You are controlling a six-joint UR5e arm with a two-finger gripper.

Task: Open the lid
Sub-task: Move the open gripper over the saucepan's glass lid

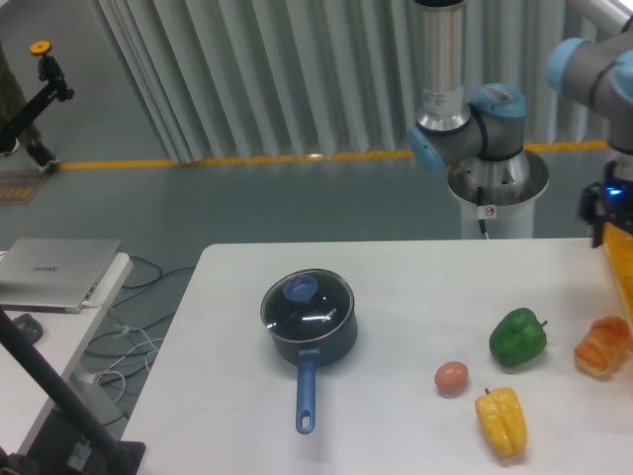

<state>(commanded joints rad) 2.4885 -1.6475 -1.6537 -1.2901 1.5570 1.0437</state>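
Observation:
The lid (318, 307), a round glass disc with a thin metal rim and a blue knob (301, 289), lies flat on the dark blue saucepan (316, 341) at the table's left-middle. The pan's long handle (306, 392) points toward the front edge. My gripper (599, 216) shows only as a dark piece with a blue light at the far right edge, above the table's back right corner and far from the lid. Its fingers are too dark and too cut off to read.
A green pepper (517, 336), an egg (451, 376), a yellow pepper (501, 420) and an orange bread-like item (601, 344) lie on the table's right side. A yellow tray (621, 262) sits at the right edge. The arm's base (497, 188) stands behind the table; a laptop (54, 272) lies to the left.

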